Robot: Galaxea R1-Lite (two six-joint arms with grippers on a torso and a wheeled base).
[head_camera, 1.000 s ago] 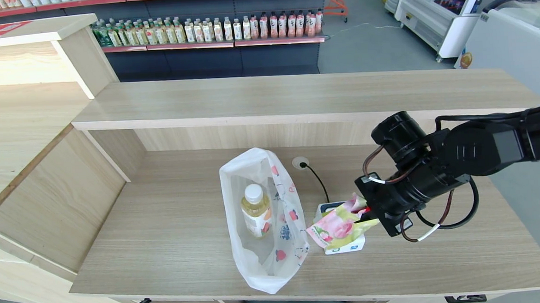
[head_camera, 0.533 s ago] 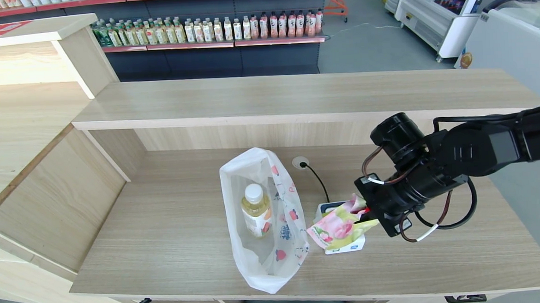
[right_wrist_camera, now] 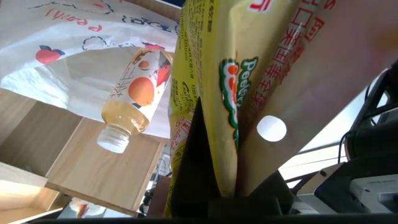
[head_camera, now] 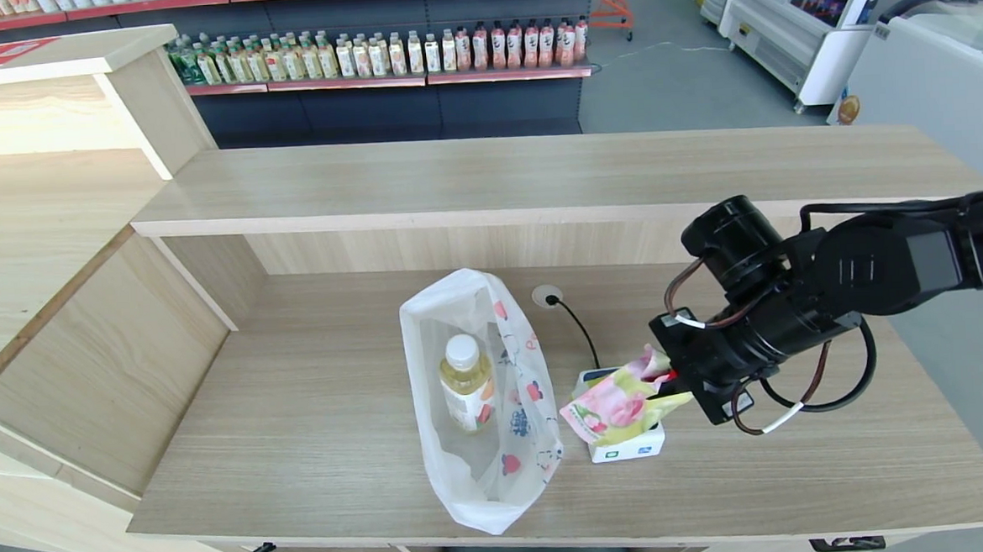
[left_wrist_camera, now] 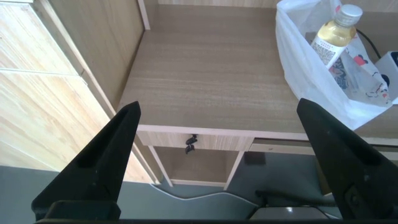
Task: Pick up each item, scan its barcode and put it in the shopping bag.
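Barely moved from its place a second ago, the right gripper (head_camera: 665, 385) holds the soft pink-and-yellow-green snack packet (head_camera: 616, 404), and the small white box-shaped scanner (head_camera: 631, 449) on the pale wooden counter (head_camera: 297, 421) is still partly hidden below the packet. Its fingers are closed tight on one end of the packet, which hangs in the air just above the scanner and just beside the white plastic shopping bag with red and blue prints (head_camera: 469, 496), not touching the bag. I judge the scan pass to be ending or done, and the next step would be a carry toward the robot's left to the bag's open mouth. That mouth is narrow and its walls are limp, so the packet could catch on the rim. Nearest the robot, the left gripper (left_wrist_camera: 217, 124) hangs by the counter's near edge with its fingers spread wide and nothing between them. Counted from near to far: one shopping bag, standing open; one clear plastic bottle of yellow drink with a white cap (head_camera: 465, 382) upright inside it; one packet in the grip; one scanner; one black cable (head_camera: 578, 326) running back from the scanner to one round white grommet (head_camera: 547, 296); and on the far store shelf, one long row of drink bottles (head_camera: 379, 55), too many to count surely
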